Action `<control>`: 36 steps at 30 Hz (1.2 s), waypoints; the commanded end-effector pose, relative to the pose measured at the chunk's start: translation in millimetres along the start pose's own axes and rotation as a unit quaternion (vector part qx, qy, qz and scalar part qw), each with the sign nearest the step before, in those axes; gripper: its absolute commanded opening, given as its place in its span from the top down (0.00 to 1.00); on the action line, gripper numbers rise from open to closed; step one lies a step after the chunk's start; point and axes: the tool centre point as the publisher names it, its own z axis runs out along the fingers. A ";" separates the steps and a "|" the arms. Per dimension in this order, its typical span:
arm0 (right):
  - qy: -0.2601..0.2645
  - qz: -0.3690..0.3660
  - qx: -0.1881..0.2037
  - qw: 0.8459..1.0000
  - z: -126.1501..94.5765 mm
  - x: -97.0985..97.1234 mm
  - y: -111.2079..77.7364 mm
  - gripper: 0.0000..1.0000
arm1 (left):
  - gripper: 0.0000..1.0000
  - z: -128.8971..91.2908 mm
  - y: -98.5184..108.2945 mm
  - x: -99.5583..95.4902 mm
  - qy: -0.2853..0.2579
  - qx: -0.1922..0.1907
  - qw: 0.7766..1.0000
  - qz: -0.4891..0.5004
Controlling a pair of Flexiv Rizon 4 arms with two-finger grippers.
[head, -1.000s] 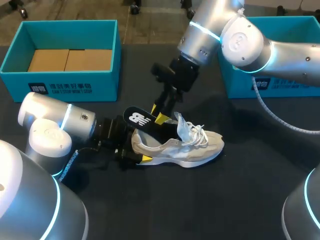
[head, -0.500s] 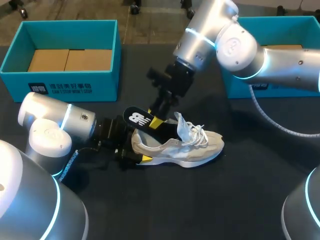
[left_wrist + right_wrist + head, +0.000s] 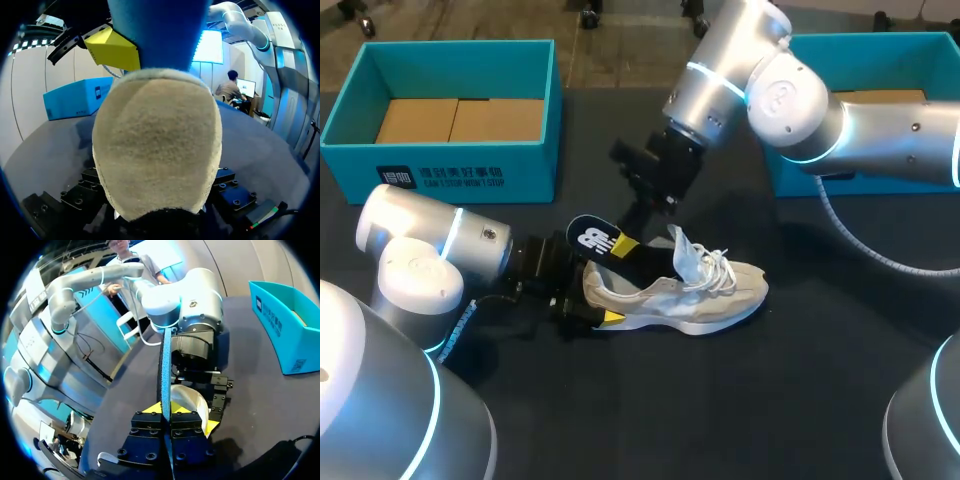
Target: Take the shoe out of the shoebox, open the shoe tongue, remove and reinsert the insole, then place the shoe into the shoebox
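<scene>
A beige shoe (image 3: 695, 295) stands on its sole on the dark table, tongue pulled up. My left gripper (image 3: 588, 300) is shut on its heel, which fills the left wrist view as a suede heel (image 3: 157, 150). A black insole (image 3: 592, 238) with a white logo sticks up out of the heel opening. My right gripper (image 3: 630, 242) is shut on it from above. In the right wrist view the insole (image 3: 165, 365) runs edge-on between the closed yellow tips of the right gripper (image 3: 166, 415), with the shoe (image 3: 189, 397) just beyond. One yellow fingertip (image 3: 112, 47) shows beside the insole's blue underside (image 3: 160, 30).
A teal box (image 3: 440, 165) with cardboard inside stands at the back left. A second teal box (image 3: 800, 175) stands at the back right behind my right arm. Bare dark table lies in front of the shoe.
My right gripper has slid slightly left along the insole and closed on it. The left arm and the shoe have not moved.
</scene>
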 end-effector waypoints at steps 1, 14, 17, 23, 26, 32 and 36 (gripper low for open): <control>-0.012 -0.013 -0.009 1.000 -3.7 0.8 3.9 1.00 | 1.00 0.3 0.7 0.1 0.000 -0.001 1.000 0.000; -0.102 -0.066 -0.048 0.991 -32.6 -2.2 23.3 1.00 | 1.00 0.3 0.7 0.1 0.000 -0.001 1.000 0.000; -0.126 -0.074 -0.058 0.988 -39.1 -4.2 25.1 1.00 | 1.00 0.3 0.7 0.1 0.000 -0.001 1.000 0.000; -0.139 -0.082 -0.061 0.985 -42.4 -5.9 26.5 1.00 | 1.00 0.3 0.7 0.1 0.000 -0.001 1.000 0.000; -0.139 -0.082 -0.061 0.985 -42.4 -5.9 26.5 1.00 | 1.00 0.3 0.7 0.1 0.000 -0.001 1.000 0.000; -0.139 -0.082 -0.061 0.985 -42.4 -5.9 26.5 1.00 | 1.00 0.3 0.7 0.1 0.000 -0.001 1.000 0.000; -0.119 -0.058 -0.075 0.988 -44.0 -12.5 34.5 1.00 | 1.00 0.3 0.7 0.1 0.000 -0.001 1.000 0.000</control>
